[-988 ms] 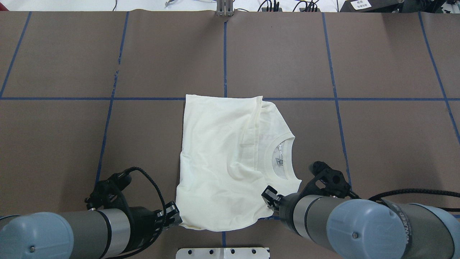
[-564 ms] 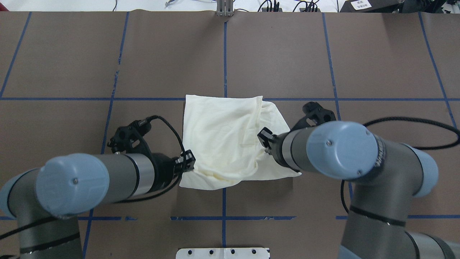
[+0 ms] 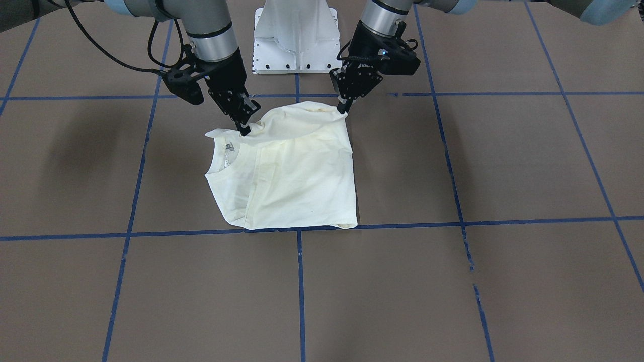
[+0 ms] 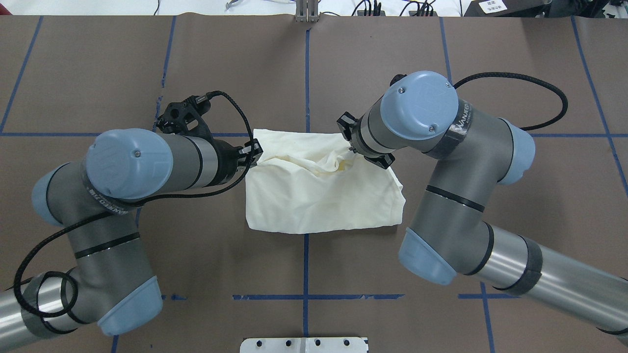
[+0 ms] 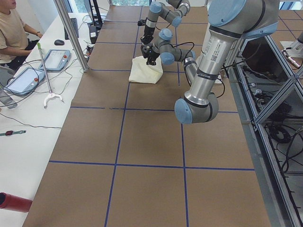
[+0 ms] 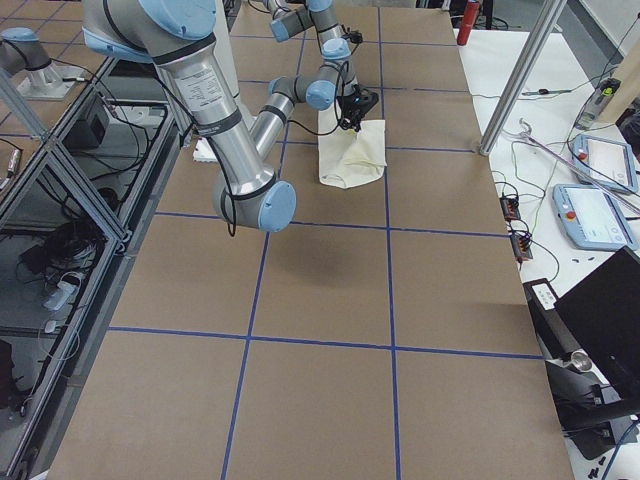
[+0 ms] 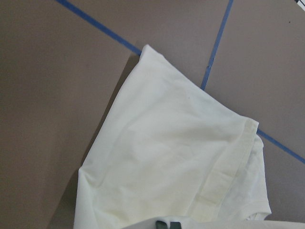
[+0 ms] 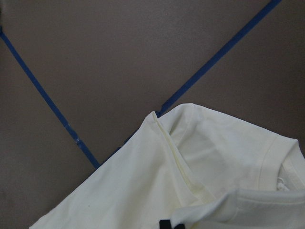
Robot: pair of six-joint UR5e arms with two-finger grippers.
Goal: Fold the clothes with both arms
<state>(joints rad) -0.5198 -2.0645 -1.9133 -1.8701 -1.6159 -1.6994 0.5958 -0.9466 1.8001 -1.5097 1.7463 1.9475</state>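
Brown tape-gridded table (image 3: 503, 161), white pedestal (image 3: 297, 35) near; left tool (image 3: 344, 108) and right tool (image 3: 245, 129) tight on shirt (image 3: 297, 186).

Cream shirt (image 4: 319, 203) lies partly folded, one edge pinched aloft by left tool (image 3: 344, 109) and right tool (image 3: 244, 128).

Bright, even overhead light; all views sharp. Soft, diffuse arm shadows on brown table (image 3: 503, 281). Cream shirt (image 4: 319, 206) nearly washed out, folds faint. Wrist views soft at bottom edge.
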